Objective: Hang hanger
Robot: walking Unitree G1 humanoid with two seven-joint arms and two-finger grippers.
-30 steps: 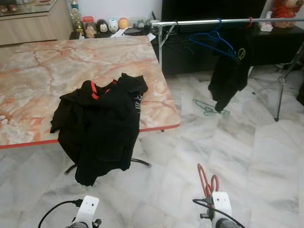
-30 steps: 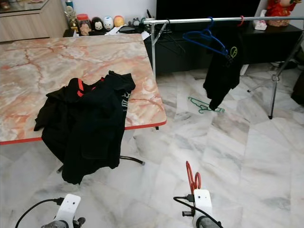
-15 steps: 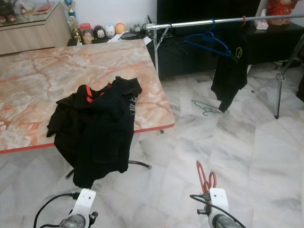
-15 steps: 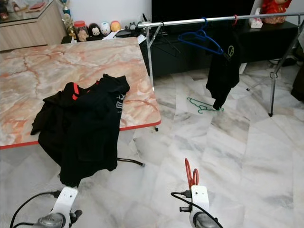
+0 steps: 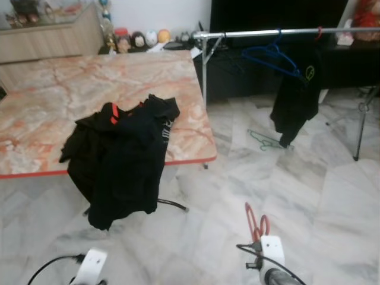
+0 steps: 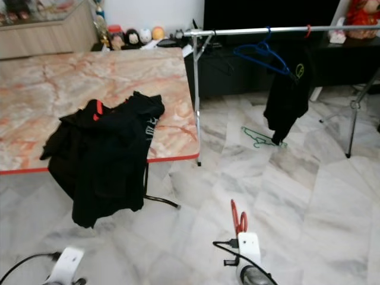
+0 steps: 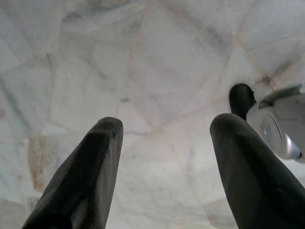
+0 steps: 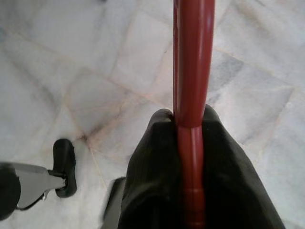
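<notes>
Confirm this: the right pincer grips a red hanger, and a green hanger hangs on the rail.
Wrong about the green hanger: the left eye view shows it lying on the floor under the rail. The right pincer does grip the red hanger.

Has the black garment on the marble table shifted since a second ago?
No. The black garment drapes over the same red edge of the marble table; the frame shift is the camera's.

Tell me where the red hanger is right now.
The red hanger is clamped in the right gripper, held low at the robot's right over the marble floor, well short of the clothes rail beyond the table.
</notes>
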